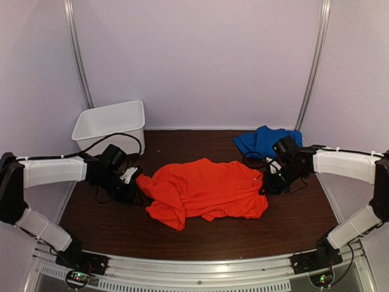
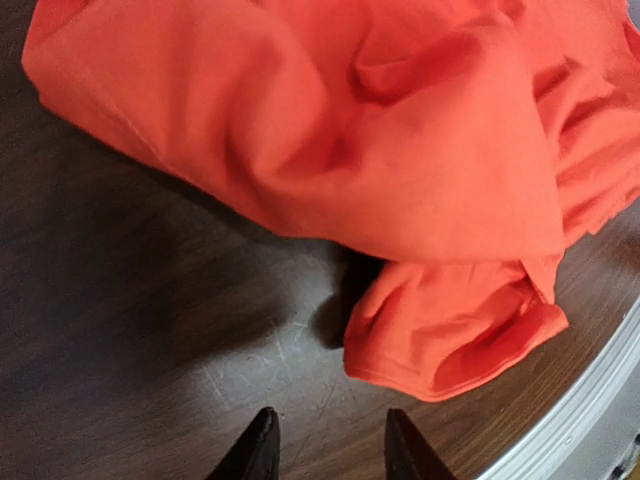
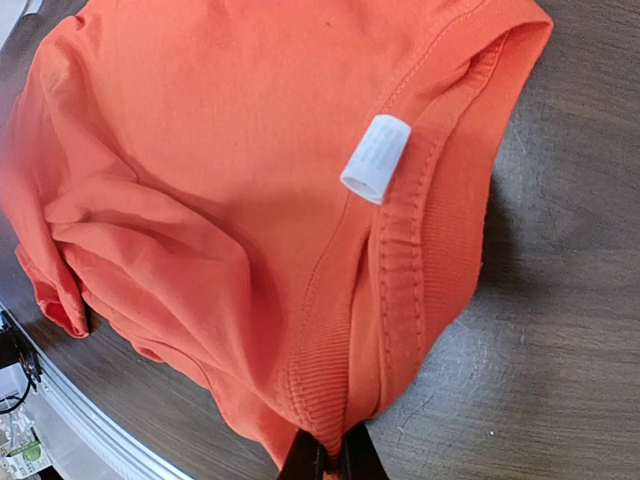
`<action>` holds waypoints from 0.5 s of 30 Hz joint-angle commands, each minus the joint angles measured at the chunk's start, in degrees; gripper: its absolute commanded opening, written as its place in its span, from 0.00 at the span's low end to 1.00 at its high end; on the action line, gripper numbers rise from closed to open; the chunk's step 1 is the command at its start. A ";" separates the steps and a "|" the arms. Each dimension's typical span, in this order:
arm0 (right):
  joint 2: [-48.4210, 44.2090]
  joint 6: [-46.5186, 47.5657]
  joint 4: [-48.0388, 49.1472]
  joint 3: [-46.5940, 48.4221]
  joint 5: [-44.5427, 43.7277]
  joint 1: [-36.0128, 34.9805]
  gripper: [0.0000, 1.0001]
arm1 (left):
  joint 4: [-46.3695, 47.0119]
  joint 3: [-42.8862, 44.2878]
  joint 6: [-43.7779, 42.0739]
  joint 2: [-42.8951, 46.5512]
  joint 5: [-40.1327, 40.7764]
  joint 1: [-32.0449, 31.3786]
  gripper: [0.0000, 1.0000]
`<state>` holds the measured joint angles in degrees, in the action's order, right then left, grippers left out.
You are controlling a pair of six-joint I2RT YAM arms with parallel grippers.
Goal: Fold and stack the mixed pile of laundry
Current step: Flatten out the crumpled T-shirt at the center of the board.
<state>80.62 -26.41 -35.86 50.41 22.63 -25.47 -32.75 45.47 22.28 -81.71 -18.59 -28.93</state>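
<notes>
The orange-red T-shirt lies crumpled in the middle of the dark wooden table. The royal-blue garment is bunched at the back right. My left gripper sits at the shirt's left edge. In the left wrist view its fingers stand apart over bare wood, short of the shirt, with nothing between them. My right gripper is at the shirt's right edge. In the right wrist view this gripper is shut on the ribbed collar of the shirt, below a white label.
A white plastic bin stands at the back left, behind my left arm. Pale walls with metal uprights close in the table on three sides. A metal rail runs along the near edge.
</notes>
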 commanded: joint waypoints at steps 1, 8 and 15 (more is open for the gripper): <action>2.81 -0.61 0.66 4.11 0.20 0.11 0.00 | 1.68 -0.69 -0.71 6.96 -0.13 -3.67 0.45; 3.19 -0.92 0.92 4.33 2.25 -0.10 0.00 | 5.71 1.12 3.59 4.93 0.52 -16.06 0.55; 2.46 -1.01 0.32 3.60 2.29 -0.10 0.00 | 2.44 7.10 0.32 -2.66 9.47 -25.50 0.59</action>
<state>84.07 -27.20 -35.22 53.76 24.47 -25.47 -29.69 47.99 24.43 -81.08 -15.40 -51.51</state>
